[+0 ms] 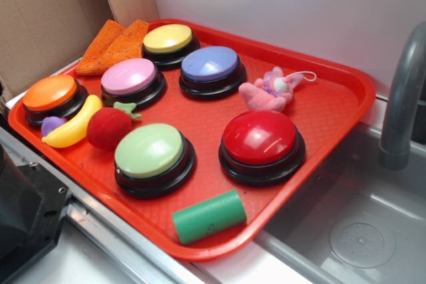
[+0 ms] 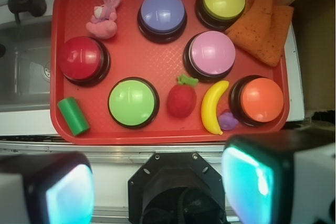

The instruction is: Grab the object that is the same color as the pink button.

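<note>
Since the pincer (image 2: 157, 192) is up high and back from the red tray (image 2: 157, 135), nothing has been grabbed yet. Its two fingers (image 2: 252, 182) stand wide apart at the near edge of the wrist view, and nothing sits between them. The whole job is left to do.

The tray lies ahead of the pincer and below it. On it are six big round buttons. The red button (image 2: 83, 60) is ahead and off to the left side of the view. The green button (image 2: 132, 102) is the closest one, nearly straight ahead. The pink button (image 2: 212, 53) is ahead and a bit to the right side. That one shows the color to look for.

The pink bunny (image 2: 103, 18) is the thing to grab. It is small and lies far ahead of the pincer, in the far left corner of the tray. It sits just beside the red button and near the blue button (image 2: 163, 14).

I think the pincer must go forward, over to that side, and down before it can close on the bunny.
</note>
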